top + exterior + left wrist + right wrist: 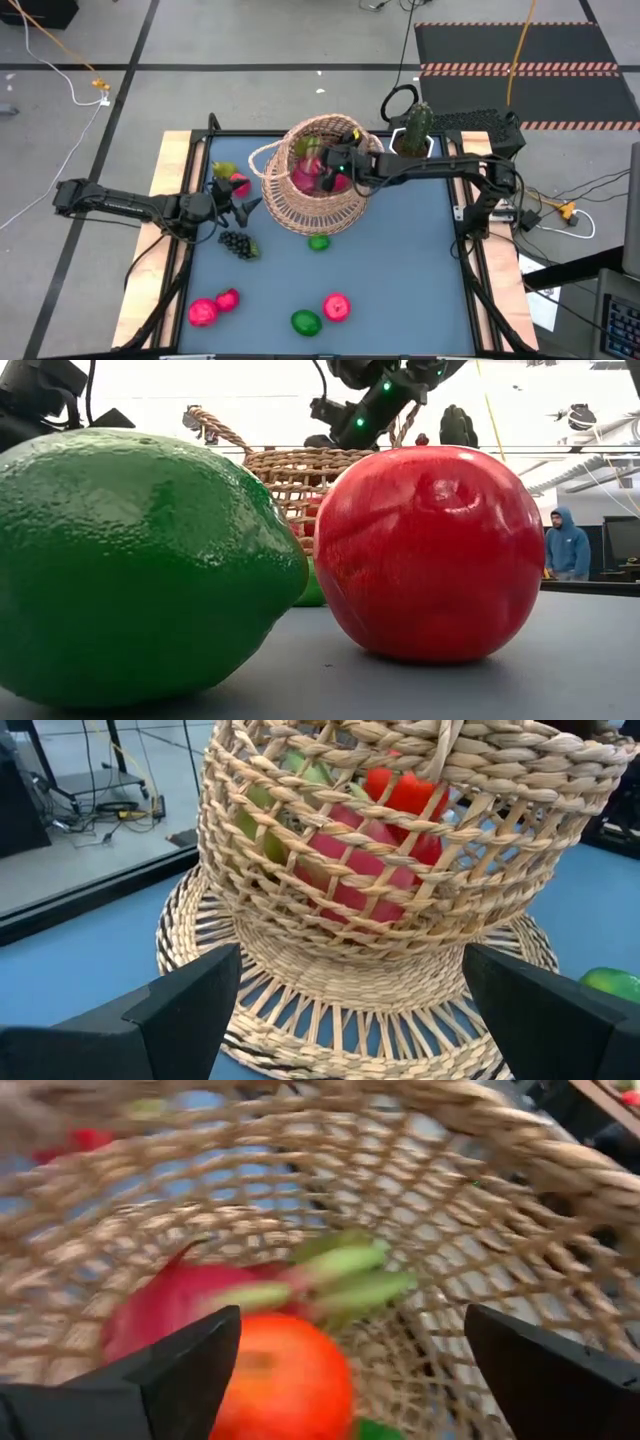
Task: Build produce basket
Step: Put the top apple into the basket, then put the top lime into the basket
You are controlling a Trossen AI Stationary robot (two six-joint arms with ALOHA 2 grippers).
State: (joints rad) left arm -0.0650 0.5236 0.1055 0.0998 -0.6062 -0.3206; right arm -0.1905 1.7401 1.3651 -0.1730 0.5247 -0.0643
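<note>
The tan wicker basket (315, 190) stands on its flat base at the table's far middle. It holds a pink dragon fruit (165, 1305), a red apple (285, 1380) and green fruit (265, 815). My right gripper (335, 172) is open above the basket's inside, its fingers wide apart above the apple (285, 1380); I cannot tell whether one finger touches it. My left gripper (245, 205) is open, level with the basket's left wall (330, 910) and apart from it. Dark grapes (237, 243), limes (318, 241) (305, 322), a red apple (337, 306) and pink apples (203, 312) lie on the table.
A potted cactus (417, 128) stands at the far right behind the basket. A pink fruit (238, 183) and a yellow-green one (225, 170) lie by the far left edge. In the low view a lime (130, 560) and the red apple (430, 550) fill the front. A person (567, 545) stands in the room beyond.
</note>
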